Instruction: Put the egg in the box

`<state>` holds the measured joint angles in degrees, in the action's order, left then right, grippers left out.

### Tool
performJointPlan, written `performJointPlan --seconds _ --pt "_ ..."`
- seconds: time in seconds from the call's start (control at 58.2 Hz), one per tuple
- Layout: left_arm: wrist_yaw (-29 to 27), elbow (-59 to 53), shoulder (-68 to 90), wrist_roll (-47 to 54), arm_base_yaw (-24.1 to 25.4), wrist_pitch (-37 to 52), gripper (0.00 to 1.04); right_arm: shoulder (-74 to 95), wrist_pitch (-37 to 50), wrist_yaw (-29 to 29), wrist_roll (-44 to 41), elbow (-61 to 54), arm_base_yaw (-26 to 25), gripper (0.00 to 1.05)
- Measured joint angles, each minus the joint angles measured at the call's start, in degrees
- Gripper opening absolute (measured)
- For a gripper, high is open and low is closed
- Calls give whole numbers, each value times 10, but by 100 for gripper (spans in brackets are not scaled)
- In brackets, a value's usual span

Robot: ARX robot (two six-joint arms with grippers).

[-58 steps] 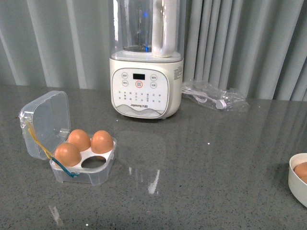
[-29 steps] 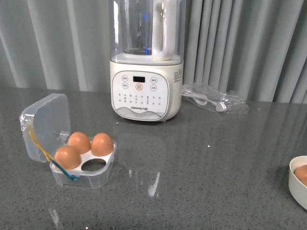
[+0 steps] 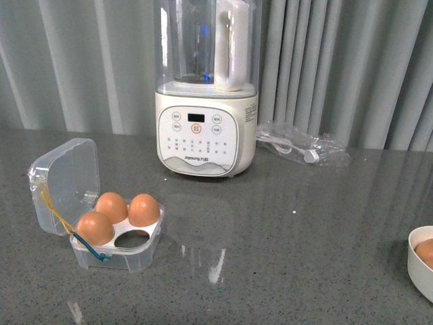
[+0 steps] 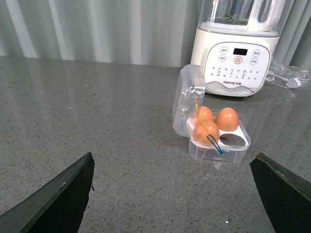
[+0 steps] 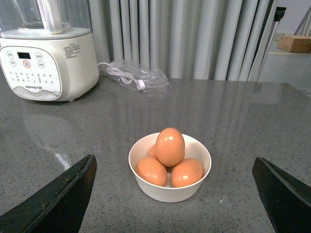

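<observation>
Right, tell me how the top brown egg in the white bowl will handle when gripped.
The smooth orange-brown egg perched atop other eggs in the round white bowl looks glossy, so probably slippery. Its rounded shape would likely roll if nudged, and lifting it may shift those beneath.

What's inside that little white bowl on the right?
The white bowl holds brown eggs: a top egg, two lower eggs nearer the camera, and a sliver of a fourth behind. The pile covers the bowl's bottom, so anything underneath cannot be seen.
</observation>
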<state>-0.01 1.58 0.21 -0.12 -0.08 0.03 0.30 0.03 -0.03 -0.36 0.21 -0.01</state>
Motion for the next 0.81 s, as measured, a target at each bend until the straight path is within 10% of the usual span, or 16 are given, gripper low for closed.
performJointPlan --seconds 0.189,0.499,0.808 --pt "-1 0 0 0 0 0 98 49 106 165 20 0 38 97" --pt "0 0 0 0 0 0 98 458 400 87 61 123 -55 97" --pt "0 0 0 0 0 0 98 728 295 19 86 282 -34 97"
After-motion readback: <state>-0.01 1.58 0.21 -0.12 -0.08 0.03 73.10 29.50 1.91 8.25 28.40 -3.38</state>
